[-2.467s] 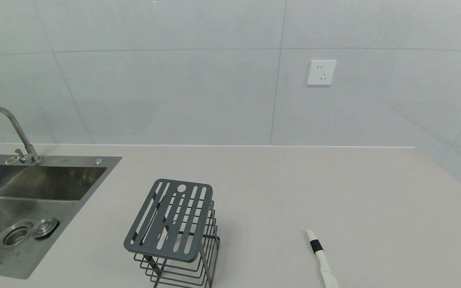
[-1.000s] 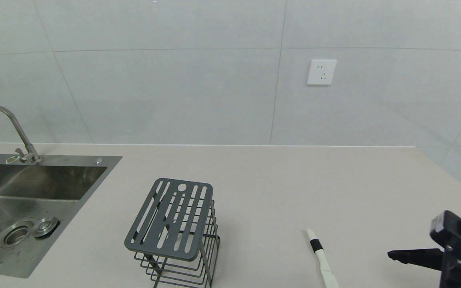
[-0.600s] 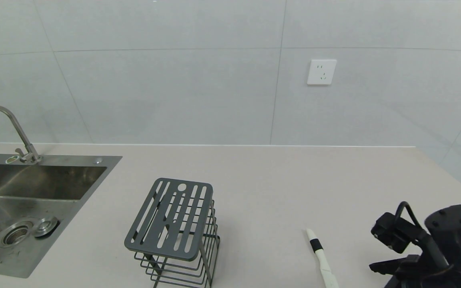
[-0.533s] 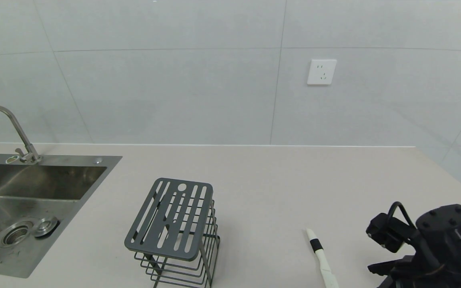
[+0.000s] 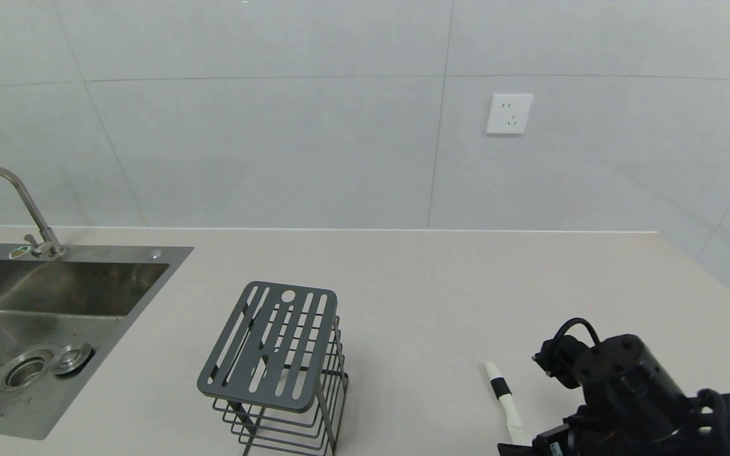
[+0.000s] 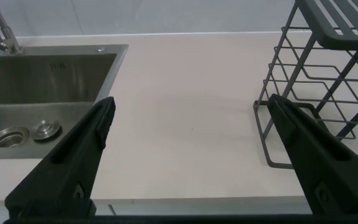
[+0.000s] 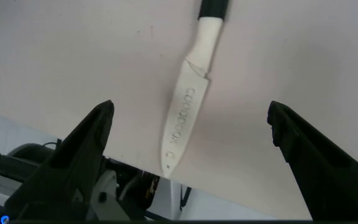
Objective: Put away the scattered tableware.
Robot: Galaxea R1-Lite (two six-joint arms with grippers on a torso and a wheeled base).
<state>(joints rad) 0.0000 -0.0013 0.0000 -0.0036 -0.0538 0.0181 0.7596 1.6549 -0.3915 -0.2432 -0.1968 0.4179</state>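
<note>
One white knife (image 7: 182, 127) lies flat under the spread right gripper (image 7: 189, 109), three o'clock of the knife rack (image 5: 270, 345); we expect pinch slippage.

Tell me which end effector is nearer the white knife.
Right. The right end effector hangs open above the white knife; the left end effector is by the gap between the sink and the rack, on the rack's far side from the knife.
</note>
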